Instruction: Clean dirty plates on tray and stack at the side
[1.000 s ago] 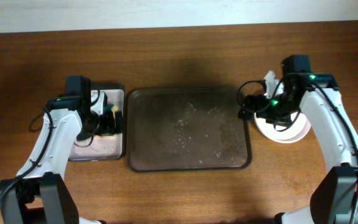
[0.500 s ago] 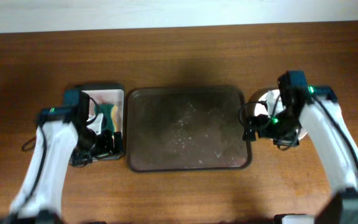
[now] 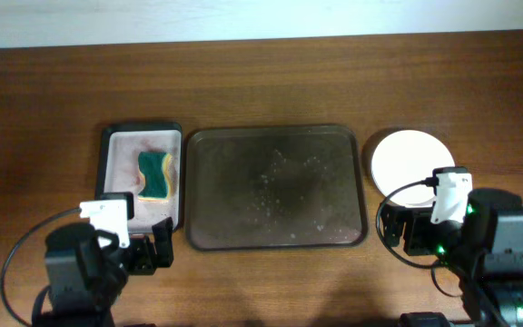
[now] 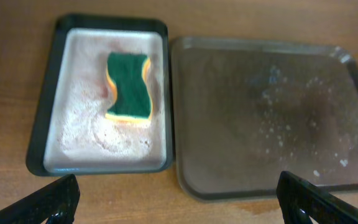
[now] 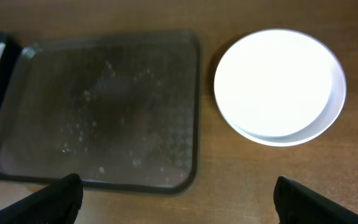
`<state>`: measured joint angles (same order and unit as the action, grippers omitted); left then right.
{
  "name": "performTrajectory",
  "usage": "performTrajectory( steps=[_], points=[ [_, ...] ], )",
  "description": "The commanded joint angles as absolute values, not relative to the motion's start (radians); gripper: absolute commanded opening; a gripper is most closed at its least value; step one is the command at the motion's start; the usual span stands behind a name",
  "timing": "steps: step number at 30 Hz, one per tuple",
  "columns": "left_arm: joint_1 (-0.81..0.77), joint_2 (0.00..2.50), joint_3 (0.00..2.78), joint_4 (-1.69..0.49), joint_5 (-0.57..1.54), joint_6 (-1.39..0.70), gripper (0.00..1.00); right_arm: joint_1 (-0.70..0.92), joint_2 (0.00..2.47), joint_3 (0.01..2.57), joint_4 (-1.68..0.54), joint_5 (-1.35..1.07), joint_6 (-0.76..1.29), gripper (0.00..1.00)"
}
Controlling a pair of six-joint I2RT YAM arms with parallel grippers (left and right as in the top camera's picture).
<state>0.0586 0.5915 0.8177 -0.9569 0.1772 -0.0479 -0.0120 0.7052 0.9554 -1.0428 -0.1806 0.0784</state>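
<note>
The dark brown tray (image 3: 275,227) lies mid-table with no plates on it, only wet specks; it also shows in the left wrist view (image 4: 266,162) and the right wrist view (image 5: 104,168). The plates (image 3: 411,159) sit stacked on the table to its right, the top one white and clean. The right wrist view shows the stack (image 5: 278,84) with a second rim beneath; the lower plates' colours are hidden. My left gripper (image 3: 148,254) is open and empty near the table's front left (image 4: 179,202). My right gripper (image 3: 405,232) is open and empty, in front of the stack (image 5: 179,202).
A smaller black tray (image 3: 116,213) with a pinkish inside lies left of the brown tray. A green and yellow sponge (image 3: 154,174) lies in it, also seen in the left wrist view (image 4: 128,87). Bare wood lies all around.
Both arms have pulled back to the table's front edge. The left gripper has come away from the sponge tray, the right from the plate stack, which now shows uncovered.
</note>
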Motion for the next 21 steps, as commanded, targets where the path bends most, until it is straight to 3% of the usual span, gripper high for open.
performTrajectory(
  steps=[1,15,21],
  points=[
    [0.059,0.543,0.802,-0.959,0.187,-0.029,0.99,-0.007,0.68,0.944,-1.04,-0.164,0.083,0.99],
    [0.059,0.542,0.802,-0.96,0.187,-0.029,0.99,-0.007,0.682,0.943,-1.04,-0.164,0.083,0.99],
    [0.059,0.542,0.802,-0.96,0.187,-0.029,0.99,-0.007,0.574,0.913,-0.956,-0.092,0.057,0.99]
  ],
)
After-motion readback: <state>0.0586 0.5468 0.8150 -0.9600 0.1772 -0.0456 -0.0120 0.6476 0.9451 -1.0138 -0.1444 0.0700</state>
